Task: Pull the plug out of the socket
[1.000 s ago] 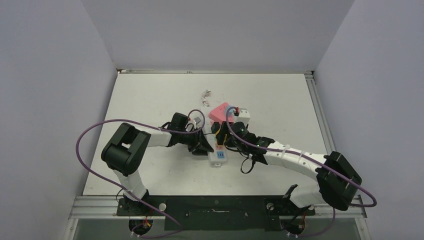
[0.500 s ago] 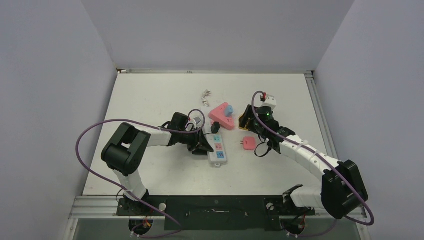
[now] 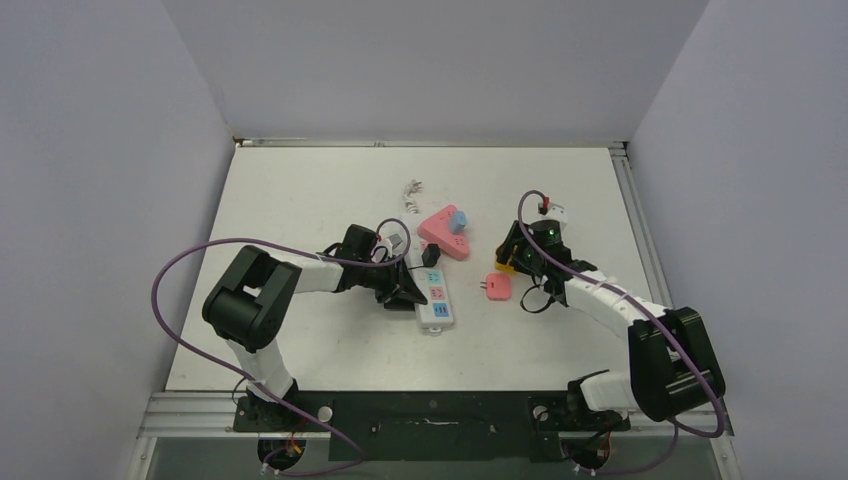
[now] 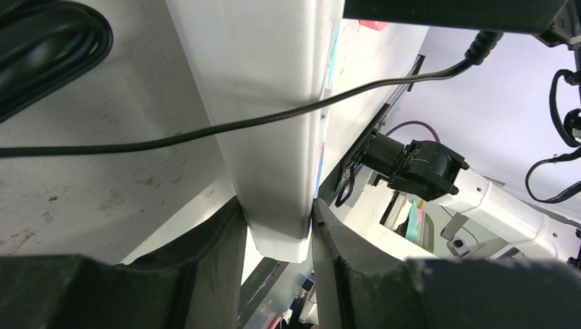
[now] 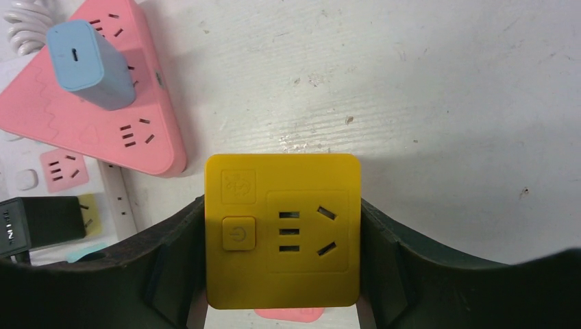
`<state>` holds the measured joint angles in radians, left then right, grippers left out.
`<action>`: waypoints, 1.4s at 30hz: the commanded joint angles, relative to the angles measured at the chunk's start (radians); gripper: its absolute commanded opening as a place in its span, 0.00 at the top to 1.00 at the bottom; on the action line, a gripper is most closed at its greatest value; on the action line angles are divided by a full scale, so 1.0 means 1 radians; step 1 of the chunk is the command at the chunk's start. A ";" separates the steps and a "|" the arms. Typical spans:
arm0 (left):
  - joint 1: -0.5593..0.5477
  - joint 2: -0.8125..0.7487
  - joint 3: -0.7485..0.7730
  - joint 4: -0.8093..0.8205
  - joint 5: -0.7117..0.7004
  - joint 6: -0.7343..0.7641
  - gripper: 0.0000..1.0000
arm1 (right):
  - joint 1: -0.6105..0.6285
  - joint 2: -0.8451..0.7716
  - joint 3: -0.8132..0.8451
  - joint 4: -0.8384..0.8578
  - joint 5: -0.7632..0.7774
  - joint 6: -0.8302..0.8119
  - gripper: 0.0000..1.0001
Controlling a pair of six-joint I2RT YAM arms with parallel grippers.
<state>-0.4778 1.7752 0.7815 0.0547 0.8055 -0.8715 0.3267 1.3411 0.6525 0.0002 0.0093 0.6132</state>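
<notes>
Socket point(image 3: 437, 300) lies mid-table point(image 3: 300, 200) in the top view, well away from every edge; your left gripper point(image 3: 405, 290) reaches in low against its left side, and your right gripper point(image 3: 510, 258) is well apart to its right. Left wrist: jaws closed tight on the socket's point(image 4: 274, 137) end. Right wrist: fingers point(image 5: 175, 253) clamp the yellow plug point(image 5: 283, 229), beside the pink triangular strip point(image 5: 68, 116).

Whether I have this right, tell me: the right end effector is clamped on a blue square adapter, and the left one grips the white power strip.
Not quite. The square adapter in the right end effector is yellow, not blue, as the right wrist view shows. The left end effector does grip the white power strip.
</notes>
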 commanded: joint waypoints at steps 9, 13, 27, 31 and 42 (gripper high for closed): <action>-0.001 -0.014 0.022 -0.026 -0.020 0.026 1.00 | -0.050 0.036 -0.066 0.123 0.028 0.034 0.67; -0.002 -0.016 0.022 -0.025 -0.017 0.025 1.00 | -0.054 0.023 -0.074 0.118 0.033 0.038 0.50; -0.004 -0.016 0.022 -0.027 -0.013 0.026 1.00 | -0.070 -0.057 -0.065 0.035 0.098 0.010 0.08; -0.004 -0.012 0.022 -0.027 -0.013 0.026 1.00 | -0.076 -0.085 -0.061 0.007 0.132 0.002 0.08; -0.004 -0.007 0.024 -0.028 -0.012 0.026 1.00 | -0.079 -0.178 -0.030 -0.114 0.225 -0.002 0.10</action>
<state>-0.4786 1.7752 0.7818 0.0536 0.8062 -0.8711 0.2539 1.2232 0.5800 -0.0784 0.1631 0.6147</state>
